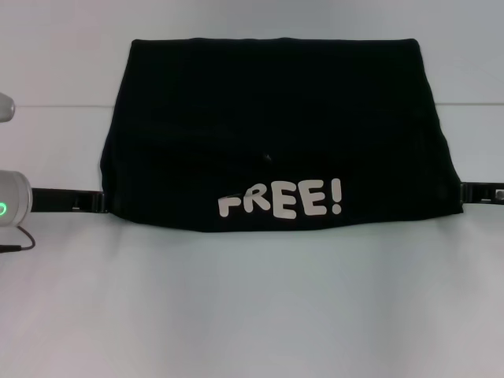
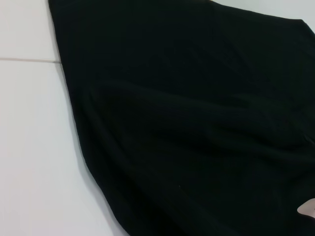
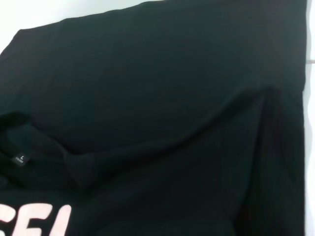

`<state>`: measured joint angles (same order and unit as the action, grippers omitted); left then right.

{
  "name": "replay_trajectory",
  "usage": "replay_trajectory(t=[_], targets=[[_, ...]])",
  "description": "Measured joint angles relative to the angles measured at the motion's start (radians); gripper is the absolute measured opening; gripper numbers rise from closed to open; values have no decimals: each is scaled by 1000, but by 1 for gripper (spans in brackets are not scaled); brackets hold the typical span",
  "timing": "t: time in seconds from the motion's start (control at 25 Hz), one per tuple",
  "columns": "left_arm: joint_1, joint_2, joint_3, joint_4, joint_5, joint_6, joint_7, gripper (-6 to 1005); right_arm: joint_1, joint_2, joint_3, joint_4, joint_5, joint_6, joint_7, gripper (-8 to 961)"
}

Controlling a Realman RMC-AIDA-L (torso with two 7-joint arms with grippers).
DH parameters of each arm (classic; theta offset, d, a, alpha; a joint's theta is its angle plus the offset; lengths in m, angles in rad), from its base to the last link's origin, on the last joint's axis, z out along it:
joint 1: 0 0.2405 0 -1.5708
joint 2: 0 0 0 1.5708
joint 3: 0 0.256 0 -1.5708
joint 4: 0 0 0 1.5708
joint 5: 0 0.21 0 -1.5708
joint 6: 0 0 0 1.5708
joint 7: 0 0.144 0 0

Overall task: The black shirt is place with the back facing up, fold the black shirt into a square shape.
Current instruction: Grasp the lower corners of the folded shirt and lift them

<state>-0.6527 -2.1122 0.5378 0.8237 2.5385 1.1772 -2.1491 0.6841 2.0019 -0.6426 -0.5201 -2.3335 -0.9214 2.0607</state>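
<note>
The black shirt [image 1: 276,134] lies on the white table [image 1: 252,315], folded over so that a wide panel shows. Pale "FREE!" lettering [image 1: 281,201] runs along its near edge. My left gripper [image 1: 101,202] reaches in from the left and meets the shirt's near left corner. My right gripper [image 1: 463,191] reaches in from the right and meets the near right corner. The left wrist view is filled by the shirt [image 2: 197,123]. The right wrist view shows the shirt [image 3: 147,98], its collar label [image 3: 21,160] and part of the lettering [image 3: 34,223].
My left arm's wrist, with a green light [image 1: 5,209], sits at the left edge, and a thin cable [image 1: 17,246] lies beside it. A seam line [image 1: 47,105] crosses the table behind the shirt.
</note>
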Motion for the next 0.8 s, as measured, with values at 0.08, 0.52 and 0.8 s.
replay_trajectory(t=[0.08,0.52,0.8], targets=[[0,0,-2,1,-2,1,0,3,-12,0,4,-11,6,-6,0,38],[23,-7,-8,53,-9,70,-7,3,-100,-7,21,-65,83,-146,-49,39],[46,-7,-10,110,-6,184,-7,4,-146,-15,24,-84,87,-270,-74,40]])
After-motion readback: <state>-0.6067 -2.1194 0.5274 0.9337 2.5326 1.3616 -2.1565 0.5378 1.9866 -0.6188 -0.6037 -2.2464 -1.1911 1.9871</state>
